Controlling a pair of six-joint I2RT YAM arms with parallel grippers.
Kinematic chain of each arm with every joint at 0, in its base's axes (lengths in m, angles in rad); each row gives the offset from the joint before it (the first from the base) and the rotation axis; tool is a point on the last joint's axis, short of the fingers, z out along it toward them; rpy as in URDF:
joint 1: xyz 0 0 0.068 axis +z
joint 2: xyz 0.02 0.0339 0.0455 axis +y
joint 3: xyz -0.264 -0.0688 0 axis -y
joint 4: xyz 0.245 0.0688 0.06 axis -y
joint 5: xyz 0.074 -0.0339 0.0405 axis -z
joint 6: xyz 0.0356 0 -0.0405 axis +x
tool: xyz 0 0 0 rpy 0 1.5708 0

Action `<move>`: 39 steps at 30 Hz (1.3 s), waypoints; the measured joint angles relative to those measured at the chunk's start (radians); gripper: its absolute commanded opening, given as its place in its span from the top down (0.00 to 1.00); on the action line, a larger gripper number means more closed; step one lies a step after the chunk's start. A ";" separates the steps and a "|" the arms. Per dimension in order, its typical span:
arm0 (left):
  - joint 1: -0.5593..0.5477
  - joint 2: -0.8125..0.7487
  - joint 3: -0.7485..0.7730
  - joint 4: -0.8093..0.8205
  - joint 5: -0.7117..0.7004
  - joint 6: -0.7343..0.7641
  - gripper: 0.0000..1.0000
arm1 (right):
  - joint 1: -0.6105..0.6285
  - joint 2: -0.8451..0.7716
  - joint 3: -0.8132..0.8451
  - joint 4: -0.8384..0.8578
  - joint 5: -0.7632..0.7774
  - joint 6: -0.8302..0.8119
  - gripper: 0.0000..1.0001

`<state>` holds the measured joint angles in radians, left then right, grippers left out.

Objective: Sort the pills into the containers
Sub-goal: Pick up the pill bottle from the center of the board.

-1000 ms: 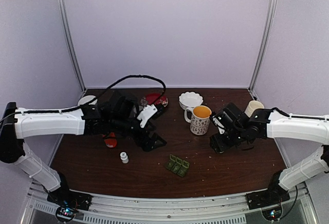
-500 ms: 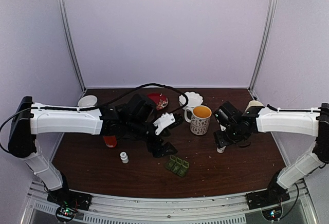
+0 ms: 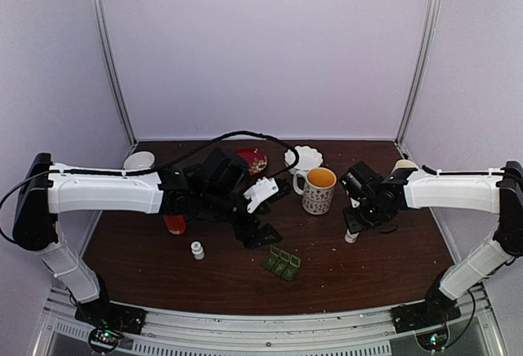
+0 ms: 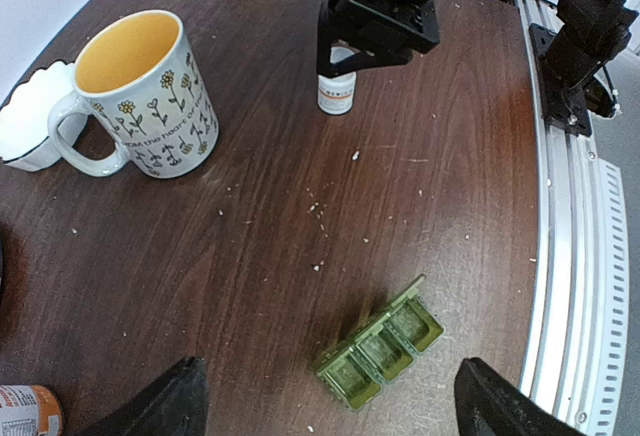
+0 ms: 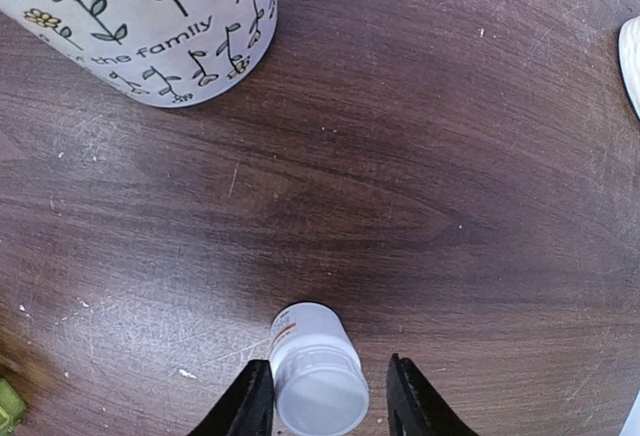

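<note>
The dark-green pill box (image 3: pixel 282 264) lies near the table's front with its lids open. In the left wrist view, the box (image 4: pixel 380 348) shows three open compartments. A few tiny white pellets (image 4: pixel 356 156) lie scattered on the wood beyond it. My left gripper (image 4: pixel 335 411) is open and empty, hovering just above and behind the box, and it also shows in the top view (image 3: pixel 257 233). My right gripper (image 5: pixel 330 406) is open, straddling a small white capped bottle (image 5: pixel 318 381). The left finger touches the bottle and the right finger stands clear of it. The same gripper also shows in the top view (image 3: pixel 353 225).
A flowered mug (image 3: pixel 317 190) with an orange inside stands between the arms. A white bowl (image 3: pixel 304 158) and a red plate (image 3: pixel 252 160) sit behind it. A second small white bottle (image 3: pixel 197 250) and an orange bottle (image 3: pixel 175 224) are at the left. A cup (image 3: pixel 402 168) stands at the far right.
My left arm swung right toward the table's middle, above the pill box. My right gripper moved slightly right and back, staying at the small white bottle.
</note>
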<state>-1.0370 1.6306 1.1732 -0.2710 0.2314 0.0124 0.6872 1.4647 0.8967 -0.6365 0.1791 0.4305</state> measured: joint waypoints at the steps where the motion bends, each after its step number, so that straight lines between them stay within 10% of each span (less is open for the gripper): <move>1: 0.000 0.000 0.000 0.000 0.000 0.000 0.12 | 0.000 0.000 0.000 0.001 0.000 -0.001 0.59; 39: 0.000 0.000 0.000 -0.002 -0.007 0.000 0.12 | -0.009 0.024 0.000 -0.007 -0.043 -0.013 0.68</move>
<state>-1.0370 1.6306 1.1732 -0.2729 0.2241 0.0120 0.6781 1.4887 0.8967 -0.6437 0.1356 0.4179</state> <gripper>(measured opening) 0.884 0.367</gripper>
